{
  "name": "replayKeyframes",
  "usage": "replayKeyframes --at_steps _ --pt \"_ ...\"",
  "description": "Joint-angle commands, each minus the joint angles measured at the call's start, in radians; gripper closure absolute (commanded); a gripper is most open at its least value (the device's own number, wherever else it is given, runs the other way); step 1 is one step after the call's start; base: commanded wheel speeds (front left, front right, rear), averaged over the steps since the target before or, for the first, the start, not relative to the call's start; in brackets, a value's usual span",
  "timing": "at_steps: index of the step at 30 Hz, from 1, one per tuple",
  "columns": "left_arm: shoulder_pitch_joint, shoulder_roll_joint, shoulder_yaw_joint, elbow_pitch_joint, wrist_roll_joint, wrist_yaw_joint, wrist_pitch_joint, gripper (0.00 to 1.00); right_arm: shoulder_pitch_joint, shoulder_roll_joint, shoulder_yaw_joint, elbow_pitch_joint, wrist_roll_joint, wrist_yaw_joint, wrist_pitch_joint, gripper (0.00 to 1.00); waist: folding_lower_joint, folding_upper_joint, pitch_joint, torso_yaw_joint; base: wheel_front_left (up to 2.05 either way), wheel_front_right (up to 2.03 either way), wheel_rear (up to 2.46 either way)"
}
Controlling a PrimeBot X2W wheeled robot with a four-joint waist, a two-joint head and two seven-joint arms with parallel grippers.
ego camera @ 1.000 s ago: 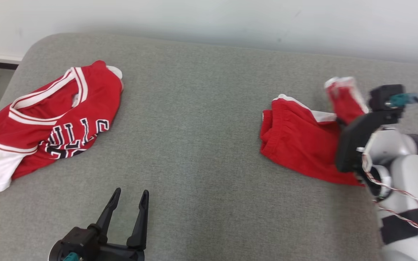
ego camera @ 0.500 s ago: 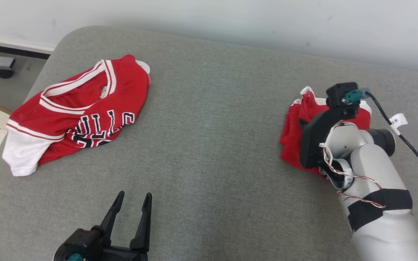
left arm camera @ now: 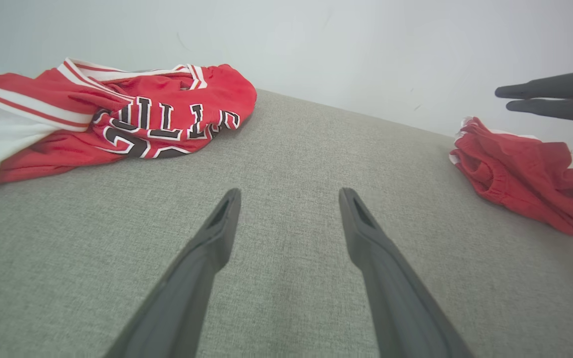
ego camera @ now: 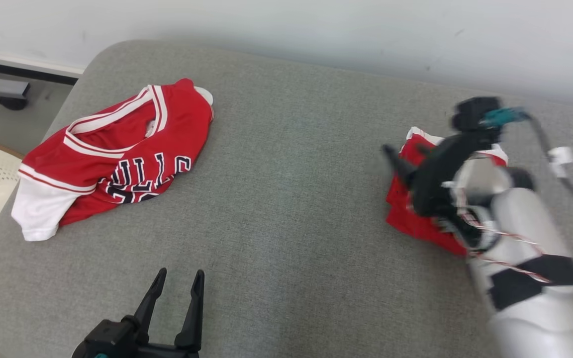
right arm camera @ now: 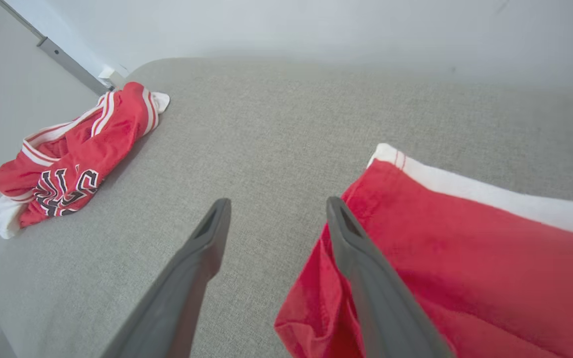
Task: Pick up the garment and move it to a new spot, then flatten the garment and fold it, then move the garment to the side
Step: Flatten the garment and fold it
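Right hand [right arm camera: 277, 201]: I see it released, spread wide over the red shorts [right arm camera: 465, 238], far right.
Left hand [left arm camera: 290, 191]: released, near, empty.

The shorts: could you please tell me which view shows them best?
The left wrist view: the shorts lie almost whole, with nothing in front. In the head view the right arm hides much of them. The right wrist view is close, and the frame's edge crops them.
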Motion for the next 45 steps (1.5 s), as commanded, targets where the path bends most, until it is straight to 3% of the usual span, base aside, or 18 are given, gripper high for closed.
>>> replayKeyframes --at_steps 1,5,6,7,8,14,19,33,41,44,45 --pt "0.012 0.002 0.005 -0.004 -0.003 -0.001 -0.003 0.0 0.033 -0.041 -0.024 -0.04 -0.004 -0.002 -0.006 0.0 0.0001 0.0 -0.006 -0.011 0.0 0.0 0.0" --pt "0.023 0.0 0.01 -0.012 0.001 0.0 -0.003 0.0 0.098 -0.092 -0.1 -0.15 -0.07 -0.002 -0.019 0.0 0.0001 0.0 -0.008 -0.023 0.0 0.0 0.0" --pt "0.023 -0.001 0.008 -0.014 0.002 0.0 -0.003 0.0 0.119 -0.103 -0.119 -0.168 -0.091 -0.002 -0.021 0.48 0.0001 0.0 -0.006 -0.026 0.0 0.0 0.0" --pt "0.022 -0.003 0.006 -0.016 0.003 0.0 -0.003 0.0 0.141 -0.114 -0.135 -0.179 -0.118 -0.002 -0.024 0.84 0.0001 0.0 -0.004 -0.028 0.0 0.0 0.0" --pt "0.019 -0.004 0.005 -0.017 0.004 -0.001 -0.003 0.0 0.163 -0.122 -0.141 -0.187 -0.139 -0.002 -0.027 1.0 0.0001 0.0 -0.001 -0.03 0.0 0.0 0.0" --pt "-0.01 -0.009 0.0 -0.013 0.003 -0.001 -0.003 0.0 0.22 -0.106 -0.098 -0.148 -0.182 -0.002 -0.077 1.0 0.0001 0.0 0.019 -0.036 0.0 0.0 0.0" --pt "-0.027 -0.01 -0.012 0.001 0.0 -0.001 -0.003 0.0 0.212 -0.084 0.037 -0.068 -0.184 -0.002 -0.153 1.0 0.0001 0.0 0.026 -0.025 0.0 0.0 0.0" --pt "-0.001 -0.007 -0.011 -0.007 -0.012 -0.001 -0.003 0.0 0.205 -0.041 0.318 0.013 -0.116 -0.002 -0.195 1.0 0.0001 0.0 0.008 -0.019 0.0 0.0 0.0" --pt "0.009 -0.005 -0.01 -0.012 -0.011 -0.001 -0.003 0.0 0.221 -0.041 0.325 -0.026 -0.09 -0.002 -0.205 1.0 0.0001 0.0 -0.013 -0.023 0.0 0.0 0.0" --pt "0.024 -0.003 0.001 -0.014 -0.008 -0.001 -0.003 0.0 0.244 -0.038 0.277 -0.106 -0.064 -0.002 -0.226 0.0 0.0001 0.0 -0.027 -0.032 0.0 0.0 0.0" --pt "0.028 -0.002 0.007 -0.017 -0.004 0.0 -0.003 0.0 0.259 -0.037 0.249 -0.136 -0.06 -0.002 -0.234 0.0 0.0001 0.0 -0.033 -0.037 0.0 0.0 0.0"
